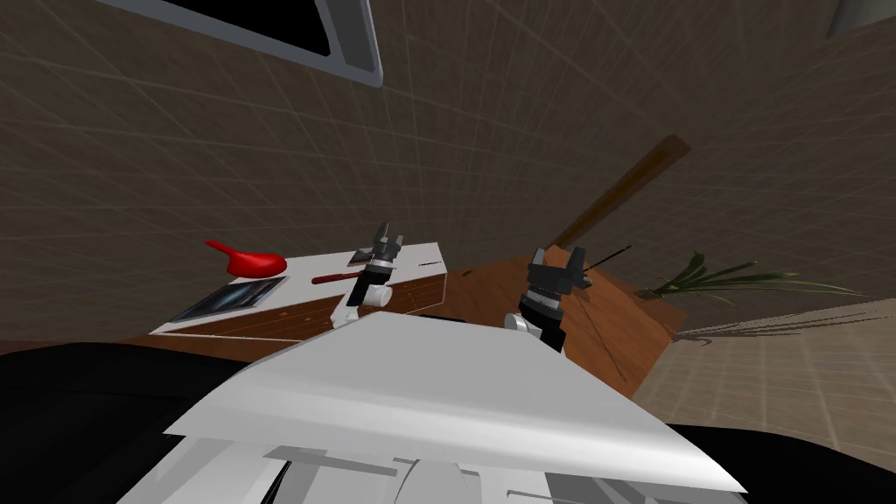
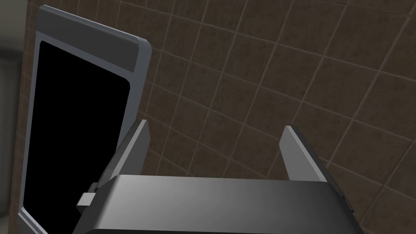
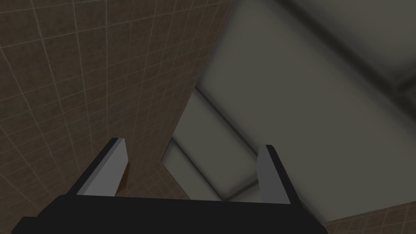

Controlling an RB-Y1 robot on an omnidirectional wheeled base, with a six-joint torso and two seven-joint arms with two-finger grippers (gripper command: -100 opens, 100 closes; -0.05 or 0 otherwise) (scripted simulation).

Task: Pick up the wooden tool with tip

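I see a smooth white counter [image 1: 302, 267] with a wood-grain front; on it a glossy red scoop [image 1: 255, 261]; behind it, a matt tiled wall [image 1: 490, 149].

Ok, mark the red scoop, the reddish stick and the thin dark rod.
red scoop [image 1: 258, 262], head view, on its bowl.
reddish stick [image 1: 337, 278], head view, mid-shaft.
thin dark rod [image 1: 612, 255], head view, mid-length.

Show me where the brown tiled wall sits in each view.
Head view: the tiled wall fills the upper part, around the grey-framed black panel.
Left wrist view: behind the open left claw, beside that panel.
Right wrist view: behind the open right claw, meeting the pale ceiling.
Shared landmark: the panel, in head and left wrist views.
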